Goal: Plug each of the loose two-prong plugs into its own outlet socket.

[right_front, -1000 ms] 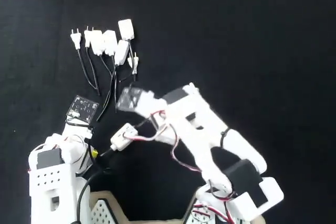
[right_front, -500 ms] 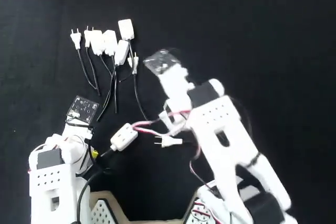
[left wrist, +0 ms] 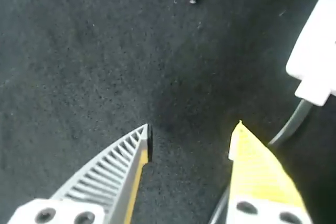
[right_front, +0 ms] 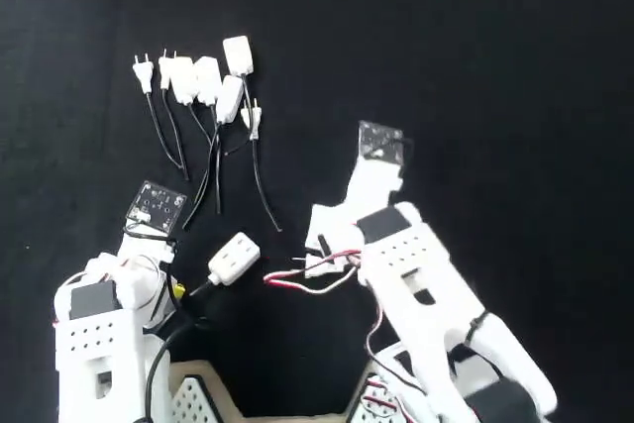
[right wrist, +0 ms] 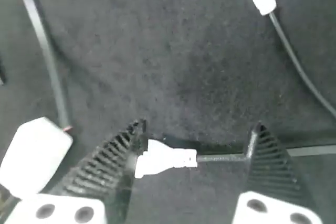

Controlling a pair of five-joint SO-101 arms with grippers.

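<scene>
Bench point(right_front: 515, 66): black cloth-covered top that carries both arms and all the plugs.
Right pincer point(right wrist: 198, 129): spread wide and low over the bench, gripping nothing. It straddles one loose plug, so the step in hand looks like the pick-up of that plug.
Left pincer point(left wrist: 191, 132): also open and empty, its tips above bare cloth. The outlet socket sits just outside its yellow finger.
Bunch of plugs point(right_front: 203, 81): several white plugs with black cords, lying well apart from both pincers on the far side of the left one. By the look of it these are yet to be plugged in.
Outlet socket point(right_front: 235, 258): white block on a dark cord, lying between the two pincers. It is just beside the right pincer, outside its ribbed finger, with nothing plugged into it.
Two-prong plug point(right wrist: 164, 160): lies flat on the bench inside the right pincer's gap. Its body is up against the ribbed finger and its cord runs across to the opposite finger; the prongs cannot be made out.
Next move: it calls for closing squarely on the plug body, not the cord. Then the plug must be lifted and its prongs turned toward the socket close by.
</scene>
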